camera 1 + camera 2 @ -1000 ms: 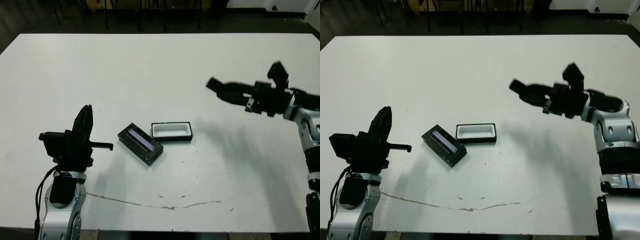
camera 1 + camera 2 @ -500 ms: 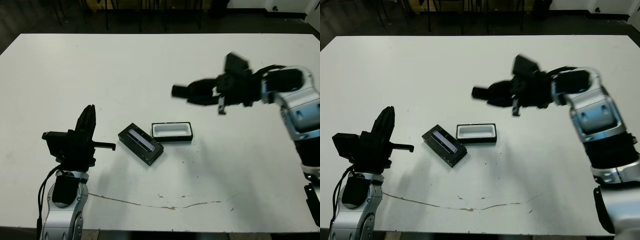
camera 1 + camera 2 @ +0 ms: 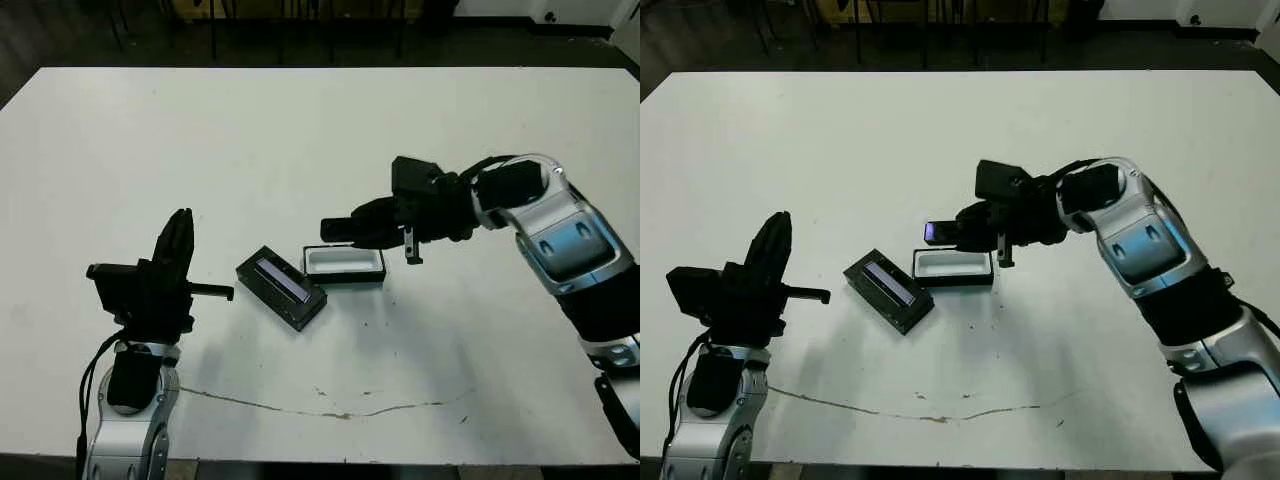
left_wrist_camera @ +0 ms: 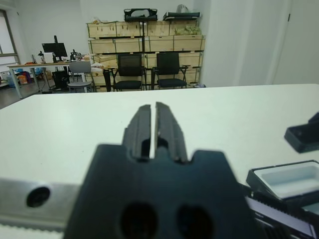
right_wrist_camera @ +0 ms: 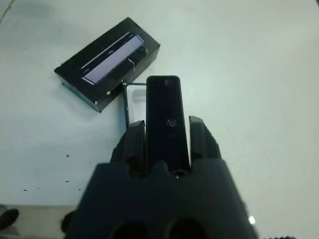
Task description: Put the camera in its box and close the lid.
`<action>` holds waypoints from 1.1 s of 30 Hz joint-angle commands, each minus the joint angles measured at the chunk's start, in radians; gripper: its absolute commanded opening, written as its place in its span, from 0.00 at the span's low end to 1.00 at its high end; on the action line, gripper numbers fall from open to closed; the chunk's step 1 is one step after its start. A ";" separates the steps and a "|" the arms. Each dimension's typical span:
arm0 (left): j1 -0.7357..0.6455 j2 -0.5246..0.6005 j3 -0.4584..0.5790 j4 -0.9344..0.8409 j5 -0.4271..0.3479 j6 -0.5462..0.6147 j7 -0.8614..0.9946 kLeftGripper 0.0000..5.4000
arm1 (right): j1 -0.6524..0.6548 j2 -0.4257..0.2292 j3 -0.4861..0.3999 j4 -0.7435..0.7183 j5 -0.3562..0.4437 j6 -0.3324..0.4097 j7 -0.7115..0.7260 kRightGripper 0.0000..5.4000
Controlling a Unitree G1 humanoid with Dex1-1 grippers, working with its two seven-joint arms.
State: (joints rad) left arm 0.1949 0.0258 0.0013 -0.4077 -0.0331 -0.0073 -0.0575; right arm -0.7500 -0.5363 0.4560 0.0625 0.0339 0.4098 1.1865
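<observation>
R gripper, pinching the camera, has swung in over the box — insertion's next. L gripper pressed shut, idle.

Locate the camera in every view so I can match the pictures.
Left eye view: the camera is held in the right gripper, just above the box.
Right eye view: same spot, its lit screen end facing left.
Left wrist view: only its black end at the edge, above the box.
Right wrist view: the slab between the fingers.
Shared landmark: the lid beside the box.
</observation>
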 commanded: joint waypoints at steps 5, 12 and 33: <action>0.017 -0.004 -0.004 0.017 0.007 0.004 0.012 0.00 | -0.024 0.017 0.019 0.065 -0.038 -0.025 0.018 0.17; 0.017 -0.009 -0.008 0.021 0.003 0.001 0.014 0.00 | -0.031 0.030 0.034 0.052 -0.060 0.040 0.022 0.17; 0.029 -0.009 -0.013 0.014 0.005 0.002 0.021 0.00 | -0.083 0.072 0.076 0.097 -0.067 0.145 0.077 0.17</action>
State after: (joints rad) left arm 0.1997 0.0153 -0.0115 -0.4001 -0.0322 -0.0232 -0.0409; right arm -0.8166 -0.4650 0.5235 0.1442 -0.0217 0.5556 1.2661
